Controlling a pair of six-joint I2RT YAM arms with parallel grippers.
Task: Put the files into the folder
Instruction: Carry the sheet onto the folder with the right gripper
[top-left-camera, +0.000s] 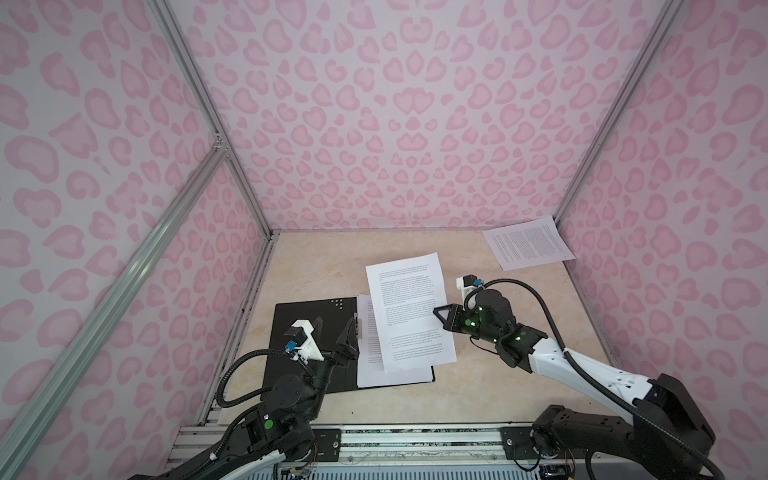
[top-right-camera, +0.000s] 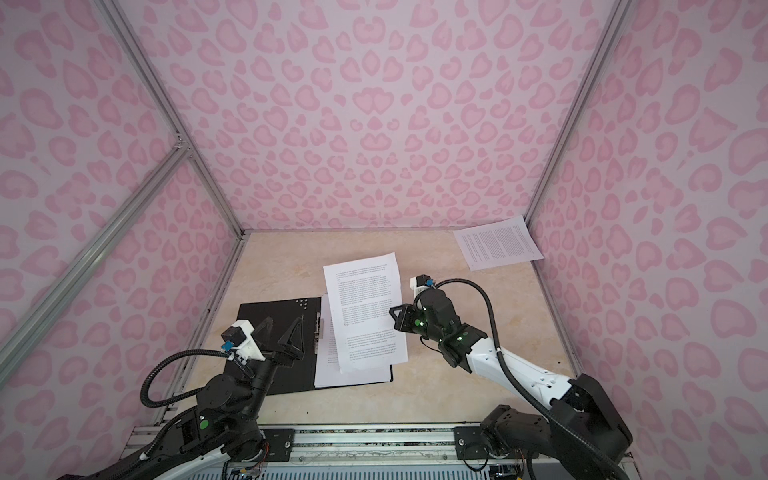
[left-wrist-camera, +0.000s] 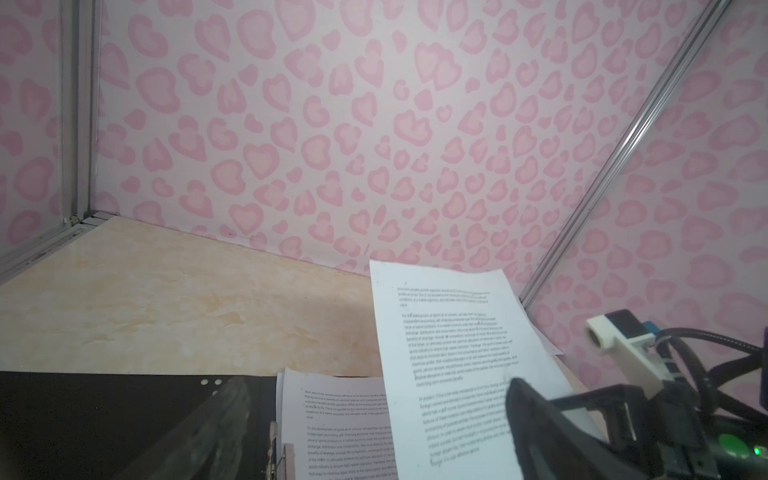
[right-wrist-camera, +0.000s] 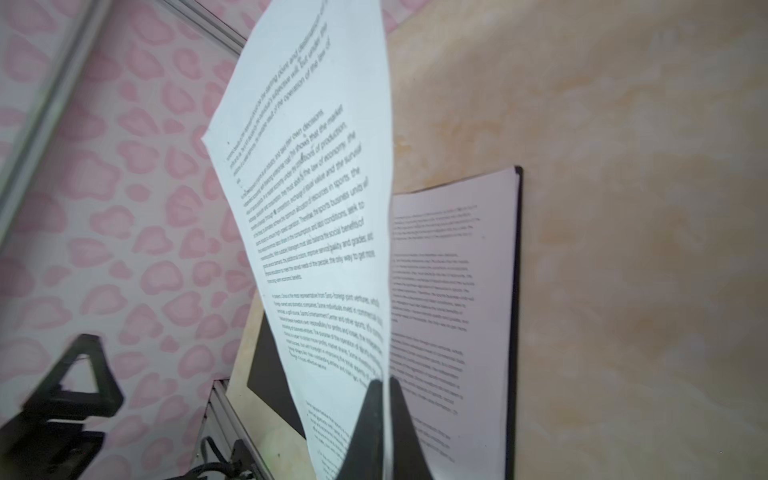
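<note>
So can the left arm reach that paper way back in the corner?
Probably not. The far sheet lies in the back right corner, while the left pincer hangs open over the folder; the right pincer and its held sheet stand between.

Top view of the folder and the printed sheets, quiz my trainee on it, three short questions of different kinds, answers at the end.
1. True or false: the right pincer is shut on a sheet held above the open folder.
2. Fill in: the left pincer hangs ___ over the folder's black inside.
3. The lone sheet lies: A in the folder; B under the left pincer; C at the table's far right corner.
Key: 1 true; 2 open; 3 C.
</note>
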